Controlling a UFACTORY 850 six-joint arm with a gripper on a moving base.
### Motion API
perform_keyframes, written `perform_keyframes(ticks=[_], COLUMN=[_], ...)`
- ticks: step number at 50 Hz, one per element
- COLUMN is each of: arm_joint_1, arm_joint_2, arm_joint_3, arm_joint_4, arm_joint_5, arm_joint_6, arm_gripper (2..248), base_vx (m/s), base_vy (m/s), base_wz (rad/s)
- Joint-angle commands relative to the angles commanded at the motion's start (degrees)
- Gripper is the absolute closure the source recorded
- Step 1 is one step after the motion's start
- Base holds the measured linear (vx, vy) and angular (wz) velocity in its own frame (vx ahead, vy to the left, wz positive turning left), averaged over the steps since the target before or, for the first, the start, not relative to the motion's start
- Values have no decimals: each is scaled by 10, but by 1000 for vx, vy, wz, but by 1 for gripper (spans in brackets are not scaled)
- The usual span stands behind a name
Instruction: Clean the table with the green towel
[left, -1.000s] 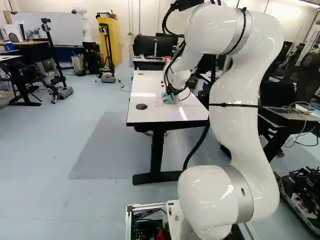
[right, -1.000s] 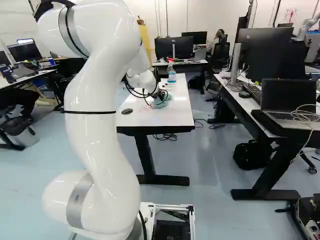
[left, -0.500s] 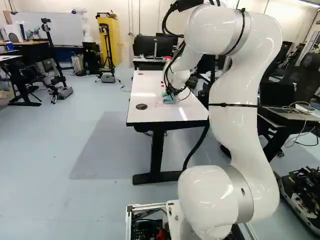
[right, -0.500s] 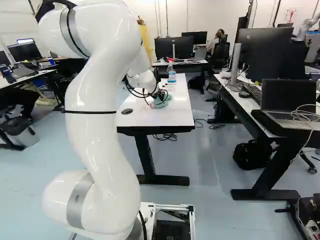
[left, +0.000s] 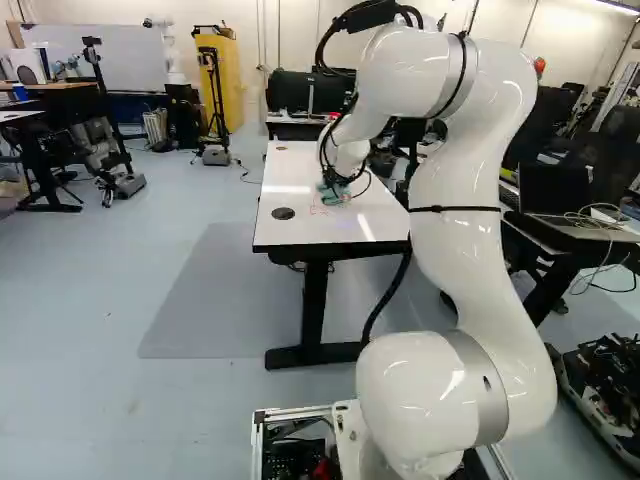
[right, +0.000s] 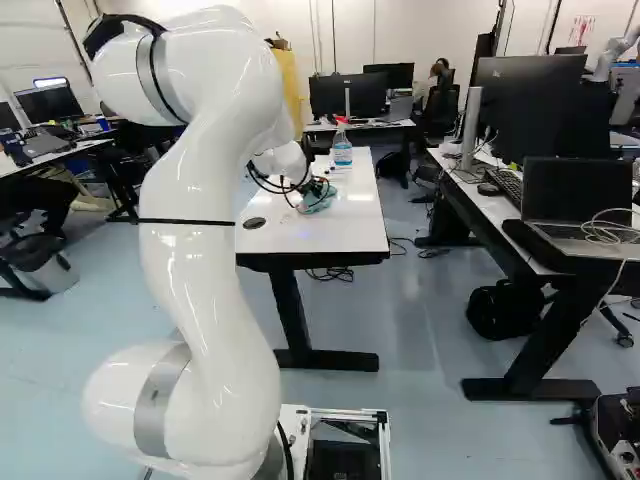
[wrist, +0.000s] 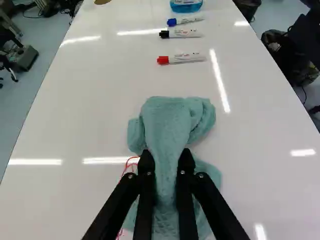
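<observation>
Towel (wrist: 167, 120) bunched up on the white table (right: 350, 220), with the gripper (right: 317, 188) clamped on it.
Both fingers have the cloth squeezed between them, and the rest kinda puffs out around them onto the tabletop. Spray bottle (right: 342, 150) sits farther down the table with blue liquid in it, red on its nozzle. Between it and the cloth there's a red-capped marker (wrist: 187, 57) nearest, then a black-capped marker (wrist: 186, 33), then a blue-capped marker (wrist: 190, 20). Some red scribbles (wrist: 128, 164) poke out at the cloth's left side. Tabletop's pretty shiny, lots of light streaks, and a dark round grommet (left: 283, 213) near the left edge. Room-wise: laptop (right: 578, 205) on the right, black bag (right: 503, 311) on the floor, yellow cabinet (left: 228, 80) far left.
</observation>
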Motion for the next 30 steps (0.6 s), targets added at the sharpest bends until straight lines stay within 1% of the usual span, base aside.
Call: perform_keyframes(ticks=[17,30], arm_joint_1=[25,45], arm_joint_2=[-2,3], arm_joint_3=[-2,4], arm_joint_4=[0,0], arm_joint_5=[0,0], arm_joint_6=[0,0], arm_gripper=[202,202], base_vx=[0,0], base_vy=[0,0], base_wz=[0,0])
